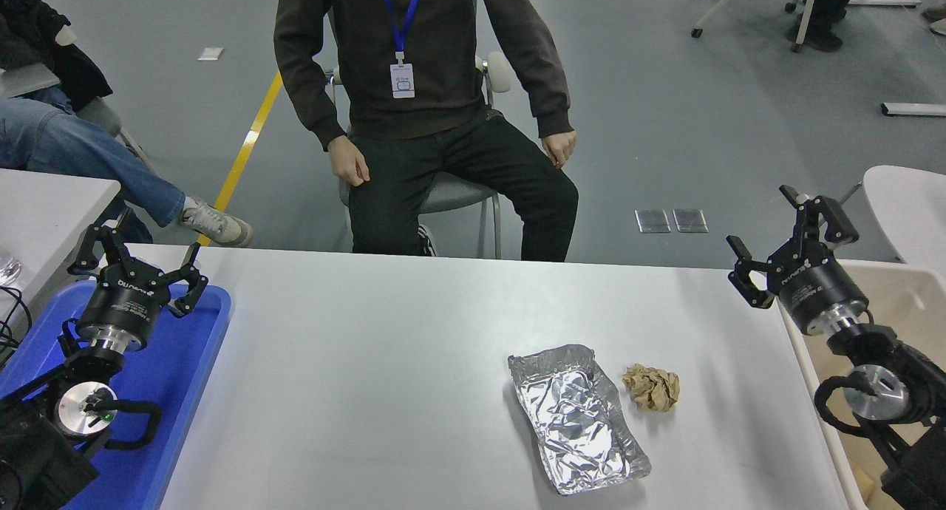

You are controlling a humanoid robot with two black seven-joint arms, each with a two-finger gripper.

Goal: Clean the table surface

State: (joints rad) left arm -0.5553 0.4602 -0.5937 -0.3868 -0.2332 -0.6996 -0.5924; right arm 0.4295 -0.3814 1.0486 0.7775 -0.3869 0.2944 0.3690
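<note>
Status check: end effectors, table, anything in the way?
Both end effectors open: left over blue tray, right at table's right edge. Foil tray, paper wad remain. Path clear.

The table surface (384,362) carries a crumpled foil tray (578,418) and, just beside its right edge, a crumpled brown paper ball (651,387).

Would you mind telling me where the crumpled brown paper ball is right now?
In the head view, the crumpled brown paper ball lies on the table surface, right of centre, just beside the foil tray on its right and left of the beige bin.
</note>
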